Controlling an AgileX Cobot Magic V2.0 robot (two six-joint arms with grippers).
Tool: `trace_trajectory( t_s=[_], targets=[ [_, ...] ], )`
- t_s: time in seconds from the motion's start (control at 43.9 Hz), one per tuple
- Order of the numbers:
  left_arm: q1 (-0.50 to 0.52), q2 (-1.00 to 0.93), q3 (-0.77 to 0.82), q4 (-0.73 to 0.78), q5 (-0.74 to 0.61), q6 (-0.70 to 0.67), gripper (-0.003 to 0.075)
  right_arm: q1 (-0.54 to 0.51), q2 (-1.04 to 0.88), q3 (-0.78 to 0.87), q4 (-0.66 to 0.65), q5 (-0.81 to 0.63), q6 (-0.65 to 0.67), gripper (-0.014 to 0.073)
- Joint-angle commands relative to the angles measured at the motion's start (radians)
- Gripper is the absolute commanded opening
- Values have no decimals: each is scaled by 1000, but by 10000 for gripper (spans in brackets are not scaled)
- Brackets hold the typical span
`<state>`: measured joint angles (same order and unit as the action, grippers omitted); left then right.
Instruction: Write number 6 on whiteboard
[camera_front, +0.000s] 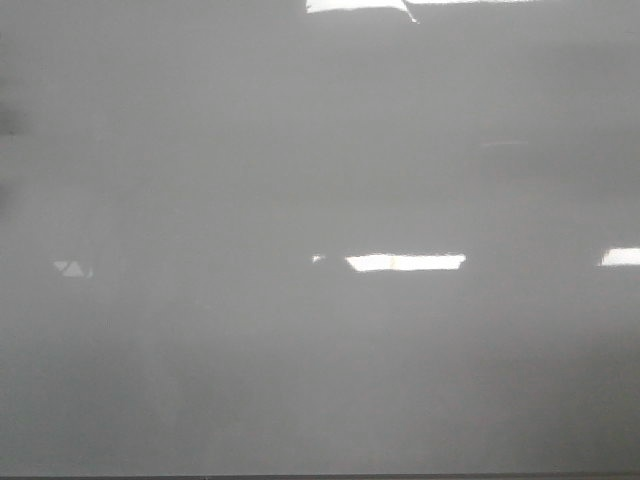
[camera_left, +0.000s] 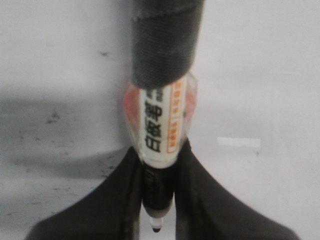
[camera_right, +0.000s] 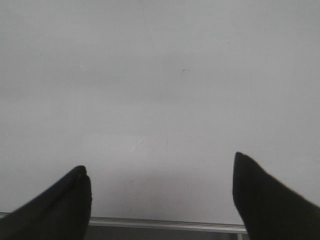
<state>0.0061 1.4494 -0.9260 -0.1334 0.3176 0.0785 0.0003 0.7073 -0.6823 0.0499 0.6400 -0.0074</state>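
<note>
The whiteboard (camera_front: 320, 350) fills the front view as a glossy grey surface with bright light reflections; no arm shows there. No number 6 shows in any view. In the left wrist view my left gripper (camera_left: 159, 160) is shut on a marker (camera_left: 160, 125) with a white and orange label and grey tape round its upper barrel. Its dark tip (camera_left: 156, 229) points down between the fingers (camera_left: 210, 200), just above the whiteboard (camera_left: 260, 75). In the right wrist view my right gripper (camera_right: 160, 165) is open and empty over the whiteboard (camera_right: 160, 75).
A thin metal frame edge (camera_right: 165, 223) of the board runs close behind the right gripper's fingertips. Faint dark smudges (camera_left: 52, 117) mark the board near the left gripper. A dark strip (camera_front: 320, 477) lines the board's near edge in the front view.
</note>
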Motion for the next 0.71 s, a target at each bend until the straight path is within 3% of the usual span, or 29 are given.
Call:
trace_trajectory(
  t_s=[0.0,0.137,0.41,0.502,0.684],
  targets=[
    [-5,-60,-35,-4,-3,0,-20,1,1,-33,6,-74,-10,591],
    [-6,-133,-56,-4,145,61,-20,1,1,-43,35,-54,-8,591],
    [-141,-219,-204,-13,652,329,-20,1,75,-169,65,154,-45,591],
    [-227,-217,-244,-31,734,406,-20,1,114,-210,89,206,-99,591],
    [-406,-187,-272,-62,756,513,-20,1,198,-266,219,278,-282,591]
  ],
)
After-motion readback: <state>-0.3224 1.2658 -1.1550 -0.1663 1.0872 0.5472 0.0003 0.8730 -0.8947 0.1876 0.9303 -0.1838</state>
